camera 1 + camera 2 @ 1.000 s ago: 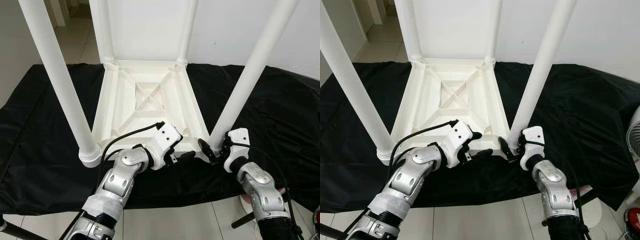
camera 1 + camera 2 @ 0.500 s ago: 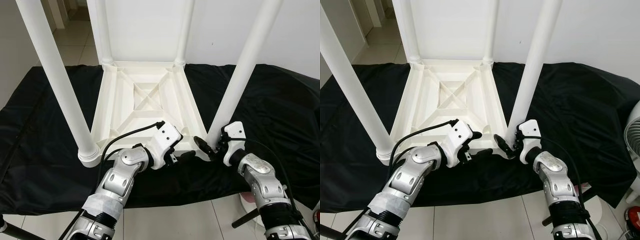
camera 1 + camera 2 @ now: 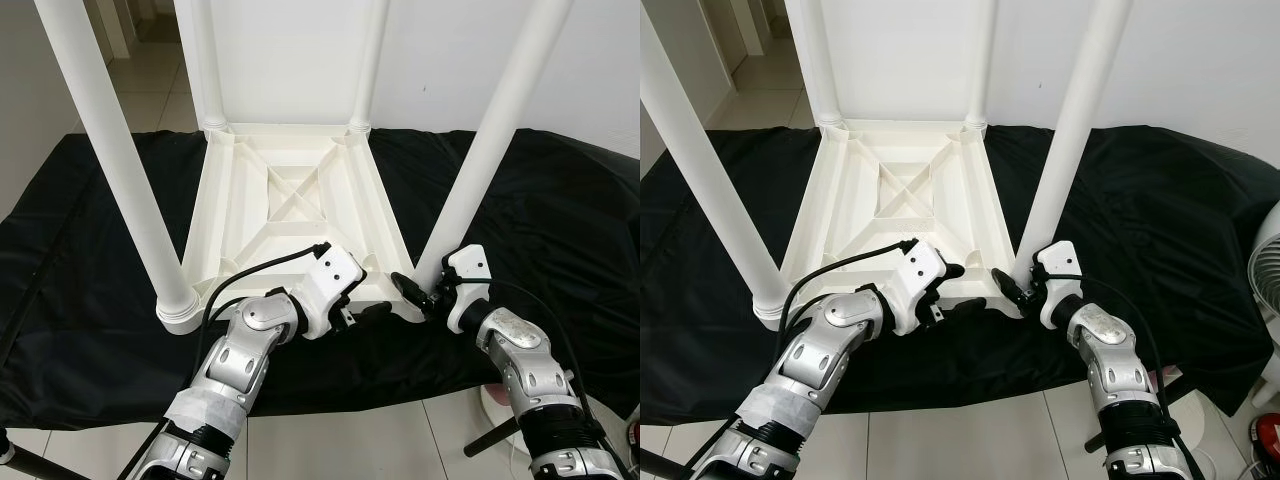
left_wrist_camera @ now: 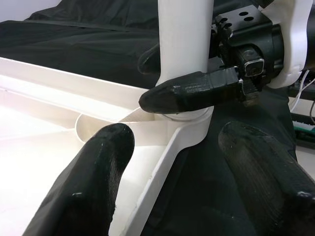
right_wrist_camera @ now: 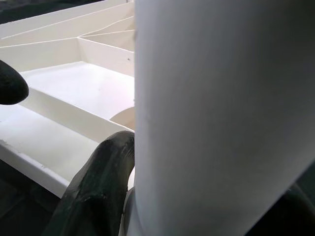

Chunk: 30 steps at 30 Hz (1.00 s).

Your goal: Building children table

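Table upside down, right end effector clamped round the near-right leg's base.

The table (image 3: pixel 290 200) lies top-down on a black cloth (image 3: pixel 560 220), legs up, so each leg can be seated in its corner socket. The right end effector (image 3: pixel 420 295) pinches the leg (image 3: pixel 480 170) at 5 o'clock, probably to seat or twist it. The left end effector (image 3: pixel 362 300), fingers spread, straddles the near rim beside it, likely bracing the frame. The cloth covers a low surface; tiled floor (image 3: pixel 330 440) at 6 o'clock, white wall (image 3: pixel 600 60) at 1 o'clock.
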{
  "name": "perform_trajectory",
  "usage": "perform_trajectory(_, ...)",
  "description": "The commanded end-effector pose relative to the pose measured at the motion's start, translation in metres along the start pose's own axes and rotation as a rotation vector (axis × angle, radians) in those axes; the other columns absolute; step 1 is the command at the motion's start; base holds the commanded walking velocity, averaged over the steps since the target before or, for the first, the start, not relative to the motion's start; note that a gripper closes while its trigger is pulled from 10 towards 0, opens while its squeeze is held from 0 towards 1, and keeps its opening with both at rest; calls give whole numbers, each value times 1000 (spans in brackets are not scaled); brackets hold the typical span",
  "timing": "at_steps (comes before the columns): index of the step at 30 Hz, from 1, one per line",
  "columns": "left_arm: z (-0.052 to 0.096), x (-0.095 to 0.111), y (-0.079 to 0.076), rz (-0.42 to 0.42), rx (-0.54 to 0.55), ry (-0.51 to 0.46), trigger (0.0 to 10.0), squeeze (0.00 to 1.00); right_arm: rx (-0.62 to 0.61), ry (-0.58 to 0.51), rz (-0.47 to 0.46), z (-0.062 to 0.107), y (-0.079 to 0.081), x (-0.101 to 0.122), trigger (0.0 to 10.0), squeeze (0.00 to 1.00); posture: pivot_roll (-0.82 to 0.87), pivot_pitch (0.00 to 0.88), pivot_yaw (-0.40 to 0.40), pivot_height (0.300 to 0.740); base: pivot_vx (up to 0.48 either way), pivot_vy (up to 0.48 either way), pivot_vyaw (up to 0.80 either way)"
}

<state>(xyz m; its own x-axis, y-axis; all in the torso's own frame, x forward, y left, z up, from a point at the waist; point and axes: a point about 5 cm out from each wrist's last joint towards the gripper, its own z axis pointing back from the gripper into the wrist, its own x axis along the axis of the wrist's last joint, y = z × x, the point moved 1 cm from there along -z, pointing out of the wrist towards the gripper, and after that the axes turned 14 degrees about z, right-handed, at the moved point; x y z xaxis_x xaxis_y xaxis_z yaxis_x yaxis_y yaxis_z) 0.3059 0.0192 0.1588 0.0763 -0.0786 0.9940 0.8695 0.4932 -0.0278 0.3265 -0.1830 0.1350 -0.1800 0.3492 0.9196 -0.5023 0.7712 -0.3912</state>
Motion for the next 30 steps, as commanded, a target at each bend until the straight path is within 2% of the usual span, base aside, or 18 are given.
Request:
perform_trajectory(1, -1, 3, 0, -2, 44, -17, 10000, 0, 3, 52, -67, -1, 16, -12, 10000, 0, 24, 25, -5, 740, 0, 0, 0)
perform_trajectory(7, -1, 2, -2, -3, 37, -14, 10000, 0, -107, 21, -89, -7, 25, 0, 10000, 0, 19, 24, 0, 740, 0, 0, 0)
perform_trajectory(9, -1, 2, -2, -3, 37, -14, 10000, 0, -107, 21, -89, -7, 25, 0, 10000, 0, 19, 24, 0, 740, 0, 0, 0)
perform_trajectory(10, -1, 1, -4, -2, 30, -12, 10000, 0, -176, 12, -120, -10, 25, 5, 10000, 0, 19, 25, -2, 740, 0, 0, 0)
perform_trajectory(15, -1, 0, -5, -2, 29, -10, 10000, 0, -267, 13, -136, -13, 25, 10, 10000, 0, 24, 25, -11, 740, 0, 0, 0)
perform_trajectory(17, -1, 0, -4, 0, 34, -10, 10000, 0, -392, 33, -172, -14, 25, 12, 10000, 0, 27, 25, -15, 740, 0, 0, 0)
perform_trajectory(18, -1, 0, -4, 0, 34, -10, 10000, 0, -392, 33, -172, -14, 25, 12, 10000, 0, 27, 25, -15, 740, 0, 0, 0)
perform_trajectory(20, -1, 0, -4, 3, 39, -12, 10000, 0, -567, 91, -220, -13, 28, 11, 10000, 0, 27, 25, -19, 740, 0, 0, 0)
perform_trajectory(21, -1, 0, -4, 3, 39, -12, 10000, 0, -567, 91, -220, -13, 28, 11, 10000, 0, 27, 25, -19, 740, 0, 0, 0)
perform_trajectory(23, -1, 0, -5, 6, 40, -13, 10000, 0, -705, 143, -270, -11, 33, 12, 10000, 0, 27, 25, -19, 740, 0, 0, 0)
perform_trajectory(27, -2, 0, -6, 9, 37, -12, 10000, 0, -666, 127, -297, -16, 42, 18, 10000, 0, 21, 30, -18, 740, 0, 0, 0)
perform_trajectory(30, -2, 0, -6, 9, 34, -12, 10000, 0, -654, 122, -296, -16, 42, 19, 10000, 0, 21, 30, -18, 740, 0, 0, 0)
